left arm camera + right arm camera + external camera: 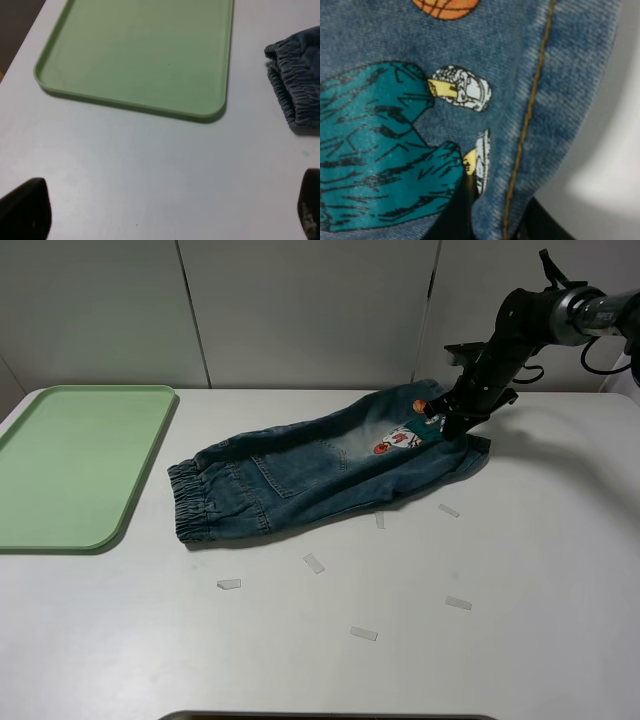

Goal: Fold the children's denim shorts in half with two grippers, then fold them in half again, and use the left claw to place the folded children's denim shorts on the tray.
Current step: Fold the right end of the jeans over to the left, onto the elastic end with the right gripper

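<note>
Shorts: I count one pair of children's denim shorts, lying flat on the table, with the gathered waistband towards the tray and the legs running to the far right.
Tray: one light-green tray sits at the left of the table. It is just beside the waistband but not touching it.
Right claw: I see it down at the far leg hem. In its own camera two dark fingers stand close together with the stitched denim edge between them, so I read it as narrow and gripping the shorts.
Left claw: two dark fingertips sit at opposite edges of its wrist view, so the jaws are wide with nothing between them. It hangs over bare table near a rounded tray corner and the waistband.
Patches: I count three on the upturned leg in the high view, an orange round one, a red round one and a teal-and-white figure (the right wrist camera sees the teal figure close up).
Pocket: one sewn pocket shows near the waistband.
Slips: six small pale slips lie scattered on the table in front of the shorts, all clear of the cloth except one at its front edge.
</note>
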`<move>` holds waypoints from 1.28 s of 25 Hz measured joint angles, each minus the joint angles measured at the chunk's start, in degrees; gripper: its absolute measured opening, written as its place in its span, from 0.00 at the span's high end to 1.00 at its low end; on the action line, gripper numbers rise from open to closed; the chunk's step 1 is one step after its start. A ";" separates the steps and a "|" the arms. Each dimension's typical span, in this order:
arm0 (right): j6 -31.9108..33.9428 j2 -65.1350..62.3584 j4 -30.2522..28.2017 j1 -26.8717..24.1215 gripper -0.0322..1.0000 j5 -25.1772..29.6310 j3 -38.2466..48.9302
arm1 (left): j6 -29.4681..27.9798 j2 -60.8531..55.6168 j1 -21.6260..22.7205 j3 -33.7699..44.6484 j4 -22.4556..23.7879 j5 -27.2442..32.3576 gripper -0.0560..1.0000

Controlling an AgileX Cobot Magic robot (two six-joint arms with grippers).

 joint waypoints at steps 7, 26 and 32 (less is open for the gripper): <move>0.25 -0.94 -0.58 0.00 0.91 0.28 -0.02 | 0.00 0.00 0.00 0.00 0.00 0.00 0.02; 10.89 -10.85 -18.17 0.00 0.91 10.63 2.35 | 0.00 0.00 0.00 0.00 0.00 -0.07 0.02; 14.17 -15.50 -24.88 0.00 0.91 14.09 2.35 | 0.00 0.00 0.00 0.00 0.00 -0.07 0.02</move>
